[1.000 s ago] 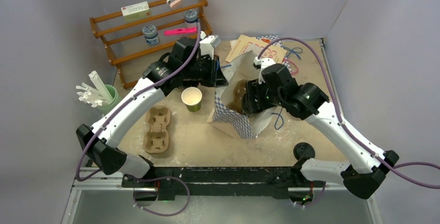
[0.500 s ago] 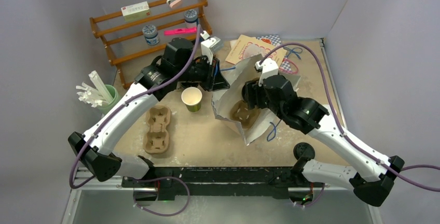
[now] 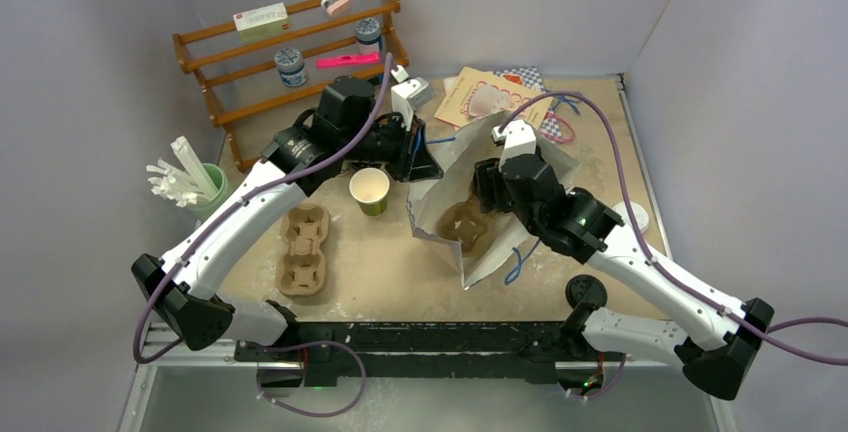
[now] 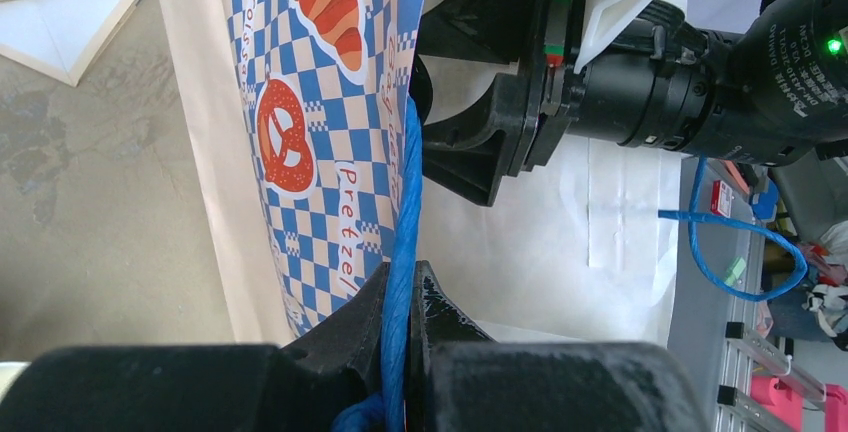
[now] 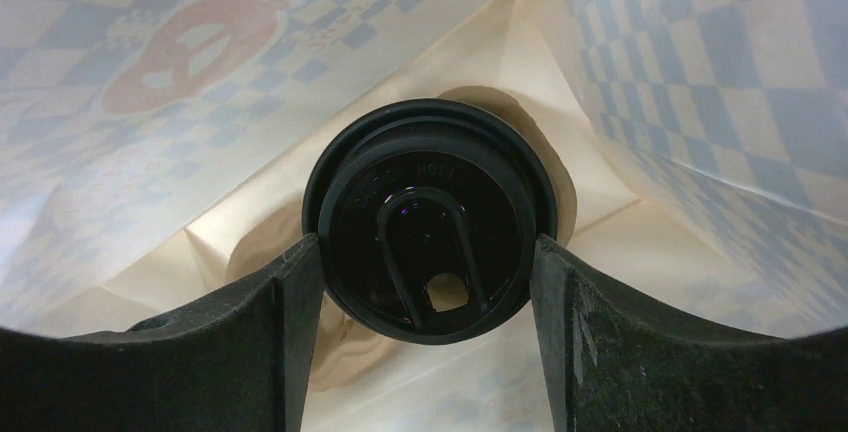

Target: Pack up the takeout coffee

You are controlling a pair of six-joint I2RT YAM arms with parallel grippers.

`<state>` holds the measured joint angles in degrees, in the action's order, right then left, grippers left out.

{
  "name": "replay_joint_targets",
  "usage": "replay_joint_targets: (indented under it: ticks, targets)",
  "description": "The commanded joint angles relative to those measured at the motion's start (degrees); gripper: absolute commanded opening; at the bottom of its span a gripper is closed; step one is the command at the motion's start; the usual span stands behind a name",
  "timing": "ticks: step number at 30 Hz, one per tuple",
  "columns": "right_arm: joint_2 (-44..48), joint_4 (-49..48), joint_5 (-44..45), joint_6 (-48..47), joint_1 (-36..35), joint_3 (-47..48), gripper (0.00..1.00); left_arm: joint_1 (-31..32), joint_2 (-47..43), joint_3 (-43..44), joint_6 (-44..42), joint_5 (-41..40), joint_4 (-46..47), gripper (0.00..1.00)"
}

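Right gripper [image 5: 428, 257] clamped on the takeout coffee [image 5: 430, 207], cup shown only by the right wrist camera, sunk inside the paper bag [image 5: 650, 62], hidden from above by the right arm, bag's blue handle [image 4: 405, 202] pinched in the fully closed left gripper [image 4: 402, 307], green cup [image 3: 371, 192] stood just beside the bag.

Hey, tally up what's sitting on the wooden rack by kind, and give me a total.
Jars: 2
Box: 1
Pink marker: 1
Small pink-and-white item: 1
Total: 5
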<state>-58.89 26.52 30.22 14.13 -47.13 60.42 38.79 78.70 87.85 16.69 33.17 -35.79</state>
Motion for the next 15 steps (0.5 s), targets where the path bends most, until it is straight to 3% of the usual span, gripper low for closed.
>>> replay_joint_targets:
  ticks: [1,6,15]
  targets:
    - [-0.5,1.05,-2.6,1.58,-0.01,1.59,0.18,0.65,0.27,1.16,-1.09,-0.08,0.51,0.0]
    - [-1.78,3.75,0.45,3.62,-0.03,0.42,0.12,1.26,0.58,1.07,-2.11,-2.68,-1.79,0.0]
    - [-7.04,0.73,-3.18,5.76,0.04,-2.5,0.13,1.45,0.06,-1.15,0.64,-1.4,-1.75,0.0]
